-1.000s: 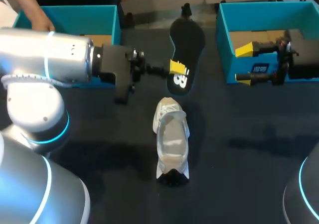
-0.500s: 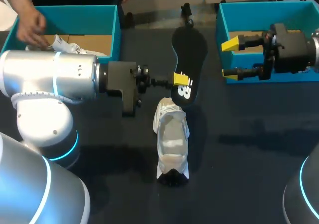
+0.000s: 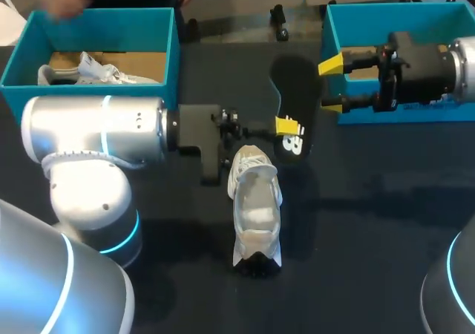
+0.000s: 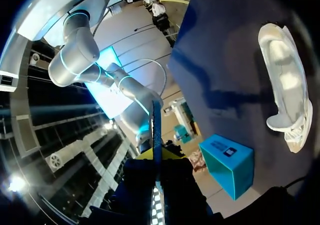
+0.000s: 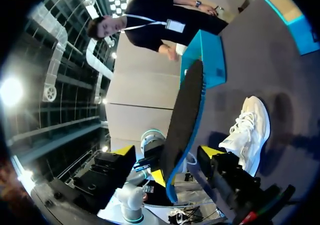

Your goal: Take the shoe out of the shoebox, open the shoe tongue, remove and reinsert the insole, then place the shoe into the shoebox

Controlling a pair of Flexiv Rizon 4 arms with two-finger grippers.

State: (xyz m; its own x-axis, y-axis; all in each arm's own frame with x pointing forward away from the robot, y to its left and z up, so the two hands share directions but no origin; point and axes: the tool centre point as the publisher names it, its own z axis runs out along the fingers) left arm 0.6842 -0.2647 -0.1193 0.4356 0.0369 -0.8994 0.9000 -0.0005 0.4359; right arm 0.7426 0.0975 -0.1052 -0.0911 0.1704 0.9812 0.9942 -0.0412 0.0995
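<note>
A white shoe (image 3: 256,204) lies on the dark table, toe toward the far side, its opening upward. My left gripper (image 3: 286,126) is shut on the heel end of the black insole (image 3: 295,100) and holds it roughly flat just beyond the shoe. My right gripper (image 3: 331,87) stands open in front of the right teal shoebox (image 3: 393,22), its yellow tips close to the insole's right side. In the right wrist view the insole (image 5: 182,120) is between the open fingers of the right gripper (image 5: 167,152), with the shoe (image 5: 247,127) beyond. The left wrist view shows the insole (image 4: 156,130) edge-on in the left gripper (image 4: 156,157).
A second teal box (image 3: 96,30) stands at the back left with another white shoe (image 3: 89,73) inside. A person's hand (image 3: 63,0) hovers beyond its far rim. My left arm's body (image 3: 96,130) takes up the table's left side.
My left arm has carried the insole to the right. The right gripper has moved left, up to the insole. The person's hand has left the left box.
</note>
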